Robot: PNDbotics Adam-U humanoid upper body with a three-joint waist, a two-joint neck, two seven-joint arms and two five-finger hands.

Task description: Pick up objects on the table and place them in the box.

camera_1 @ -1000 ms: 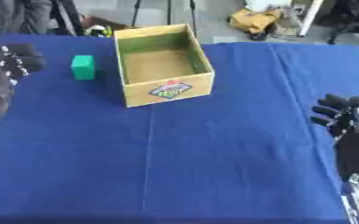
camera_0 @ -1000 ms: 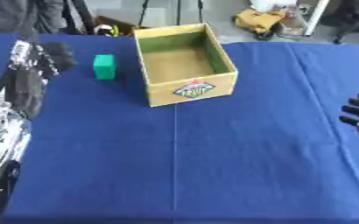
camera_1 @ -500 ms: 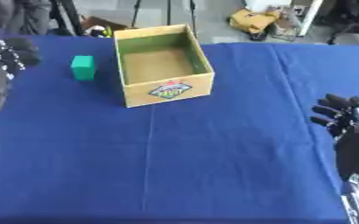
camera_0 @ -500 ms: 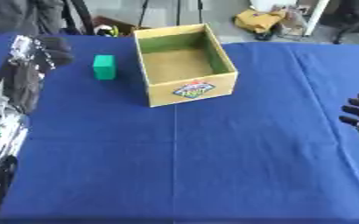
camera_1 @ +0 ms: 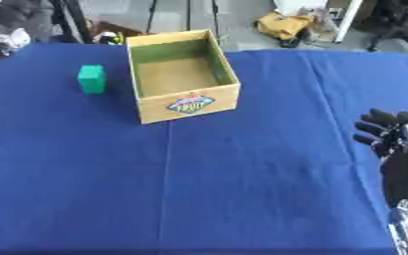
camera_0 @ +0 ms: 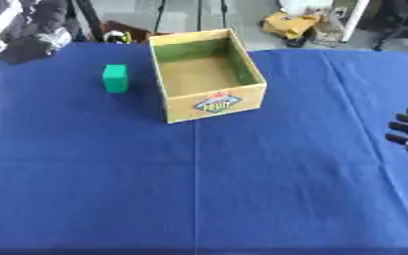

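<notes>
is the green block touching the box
Apart. The left eye view shows a strip of blue cloth between the green block and the left wall of the box.

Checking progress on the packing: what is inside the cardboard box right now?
The box shows only its bare brown floor and green inner walls. The near wall hides a strip of the floor. The green block sits outside, to its left.

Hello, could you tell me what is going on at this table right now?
Nothing is being held at the moment. A green block stands on the blue table, to the left of an open cardboard box whose inside looks empty. The robot's right hand hovers at the table's right edge, apart from both. The left hand shows only as a dark blur near the upper left corner, beyond the block, so its fingers cannot be made out.
</notes>
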